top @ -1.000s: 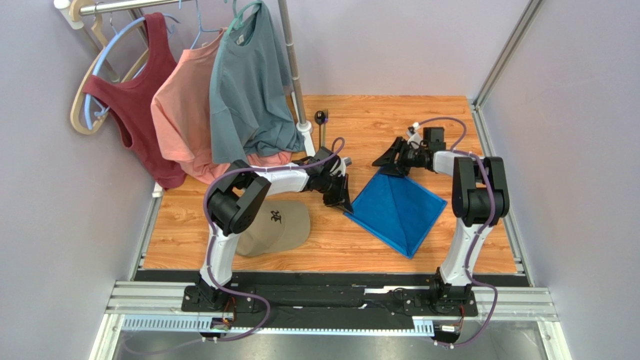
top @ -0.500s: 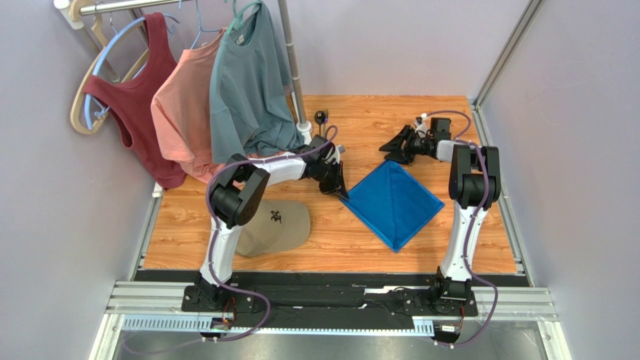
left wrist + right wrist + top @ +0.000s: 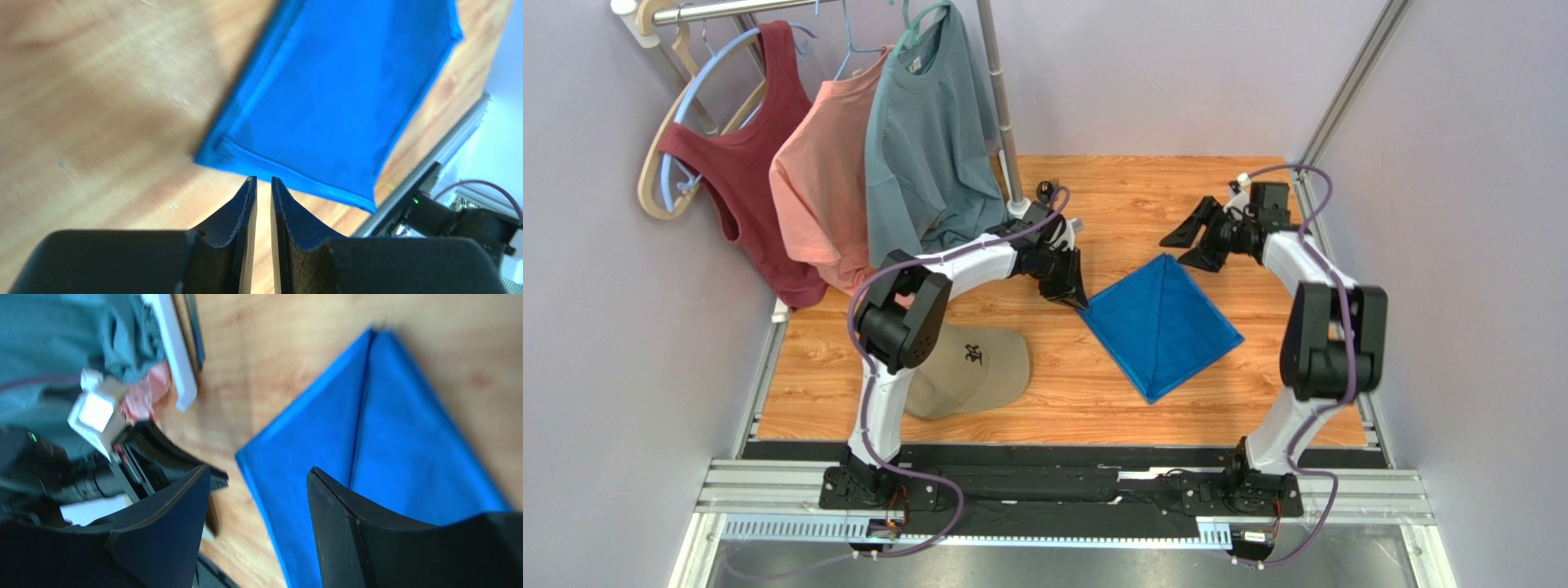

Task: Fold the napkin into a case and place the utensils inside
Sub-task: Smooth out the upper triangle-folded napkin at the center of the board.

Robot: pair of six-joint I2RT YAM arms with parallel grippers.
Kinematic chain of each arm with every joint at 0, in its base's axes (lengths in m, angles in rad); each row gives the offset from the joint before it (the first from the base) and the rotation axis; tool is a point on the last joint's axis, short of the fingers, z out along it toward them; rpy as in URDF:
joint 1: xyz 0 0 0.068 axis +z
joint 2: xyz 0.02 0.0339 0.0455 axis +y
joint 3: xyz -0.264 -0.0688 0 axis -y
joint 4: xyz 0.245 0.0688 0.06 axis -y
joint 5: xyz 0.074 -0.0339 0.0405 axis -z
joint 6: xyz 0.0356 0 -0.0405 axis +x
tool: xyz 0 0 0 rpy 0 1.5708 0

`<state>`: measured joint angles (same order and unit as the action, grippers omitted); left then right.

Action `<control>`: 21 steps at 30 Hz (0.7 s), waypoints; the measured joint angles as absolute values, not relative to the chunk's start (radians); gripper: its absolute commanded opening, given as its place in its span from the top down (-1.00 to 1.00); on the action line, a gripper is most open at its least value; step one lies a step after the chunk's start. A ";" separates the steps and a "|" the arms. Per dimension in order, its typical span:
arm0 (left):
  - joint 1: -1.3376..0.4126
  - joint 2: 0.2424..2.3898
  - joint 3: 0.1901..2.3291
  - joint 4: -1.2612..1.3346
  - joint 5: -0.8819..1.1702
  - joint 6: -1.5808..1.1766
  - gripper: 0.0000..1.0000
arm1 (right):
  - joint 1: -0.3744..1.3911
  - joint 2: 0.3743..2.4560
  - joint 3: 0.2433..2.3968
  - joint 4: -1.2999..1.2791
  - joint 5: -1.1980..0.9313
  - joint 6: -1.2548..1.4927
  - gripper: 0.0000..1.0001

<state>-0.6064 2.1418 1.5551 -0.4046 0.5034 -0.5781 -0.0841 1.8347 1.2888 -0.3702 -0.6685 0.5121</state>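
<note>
The blue napkin [image 3: 1161, 325] lies flat on the wooden table as a folded diamond with a crease down its middle. It also shows in the left wrist view [image 3: 344, 92] and the right wrist view [image 3: 380, 435]. My left gripper [image 3: 1071, 294] sits at the napkin's left corner. Its jaws [image 3: 260, 179] are a narrow slit apart with bare wood between them, and the cloth's hem lies just past the tips. My right gripper [image 3: 1192, 239] hovers beyond the napkin's far corner, partly open [image 3: 259, 470] and empty. Of the utensils, only a black spoon bowl [image 3: 1048, 191] and a fork's tines show by the rack's foot; a thin dark handle [image 3: 196, 331] lies there.
A tan cap [image 3: 971, 368] lies at the near left. A clothes rack pole [image 3: 1001, 110] with a white foot [image 3: 1024, 208] holds a grey-teal T-shirt [image 3: 922, 147], a pink shirt [image 3: 817, 184] and a maroon top [image 3: 744, 159]. Walls and a metal rail [image 3: 1320, 233] bound the table.
The left gripper pulled the napkin's left corner a little farther away, then parted its jaws and let go. The right arm rose a little to the right and opened wider.
</note>
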 measured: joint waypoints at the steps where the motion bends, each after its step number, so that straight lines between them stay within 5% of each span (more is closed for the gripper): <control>1: -0.610 2.120 1.541 -0.401 0.506 -0.579 0.59 | -0.084 1.759 1.222 -0.358 -0.674 0.511 -0.27; 9: -0.660 2.074 1.513 -0.305 0.567 -0.625 0.84 | -0.021 1.576 0.781 -0.235 -0.820 0.562 -0.26; 21: -0.638 2.152 1.493 -0.311 0.521 -0.619 0.88 | 0.089 1.530 0.683 -0.142 -0.886 0.580 -0.25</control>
